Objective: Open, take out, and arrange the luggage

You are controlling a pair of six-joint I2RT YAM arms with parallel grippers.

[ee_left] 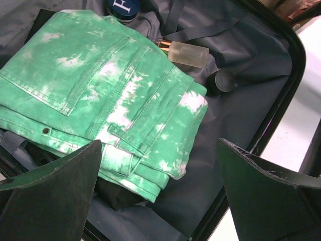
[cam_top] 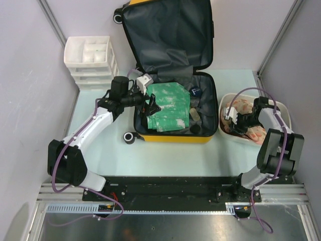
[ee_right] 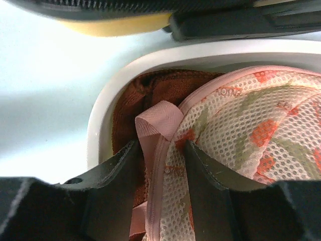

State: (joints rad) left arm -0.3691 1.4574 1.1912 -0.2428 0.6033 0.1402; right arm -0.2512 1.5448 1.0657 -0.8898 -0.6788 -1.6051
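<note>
right gripper [ee_right: 160, 150] astride the pink-trimmed mesh pouch [ee_right: 241, 115] (in the white tub [ee_right: 100, 125])

The yellow luggage [cam_top: 170, 137] lies open; its lid [cam_top: 165, 30] stands upright at the far side; dark grey lining shows.

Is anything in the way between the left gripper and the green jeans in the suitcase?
Nothing visible. The open left gripper hovers directly over the green jeans in the open suitcase, with no object between.
</note>
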